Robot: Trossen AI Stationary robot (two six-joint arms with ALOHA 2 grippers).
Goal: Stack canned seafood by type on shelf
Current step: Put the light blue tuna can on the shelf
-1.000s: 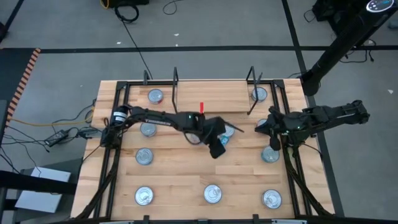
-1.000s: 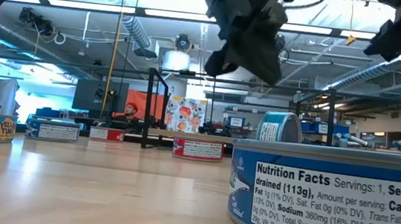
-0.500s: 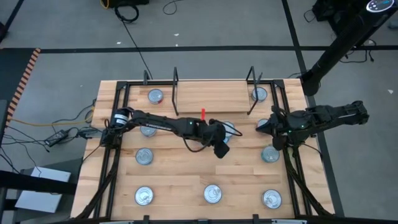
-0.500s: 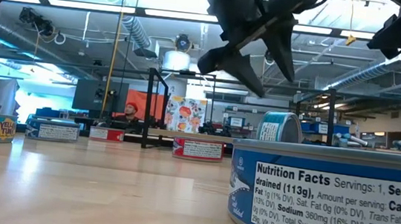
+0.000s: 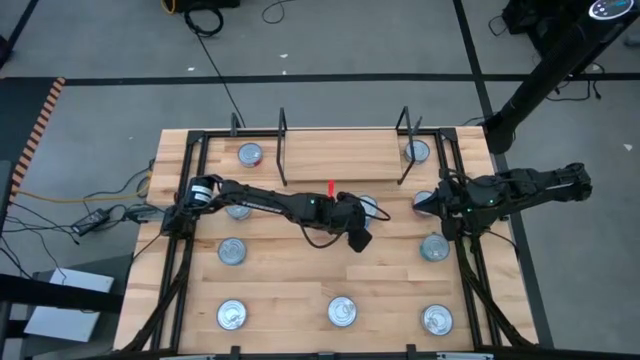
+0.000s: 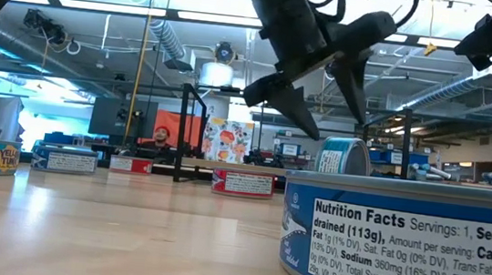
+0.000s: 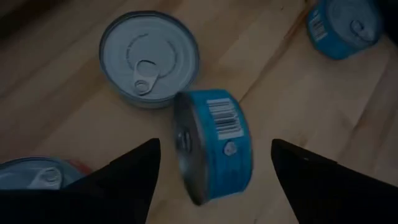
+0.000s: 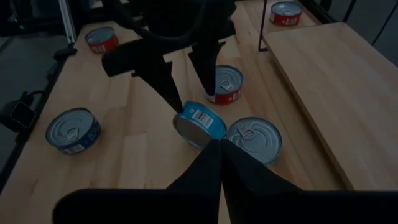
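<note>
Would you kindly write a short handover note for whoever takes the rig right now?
Left gripper: jaws open, above a blue tin that stands tilted on its edge against a flat tin, mid-table.
Right gripper: jaws shut, empty, near the table's right side.
Shelf: bare, nothing stacked.
Other tins lie scattered over the table.
Done: nothing shelved. Left: grasp the tilted tin, then sort and stack all by type.

My overhead camera looks straight down on the whole desk [image 5: 300, 290]. My low one sits at desk-top level, facing the room. Both wrist cameras look down closely, sharing the tilted blue tin [image 7: 214, 146].
</note>
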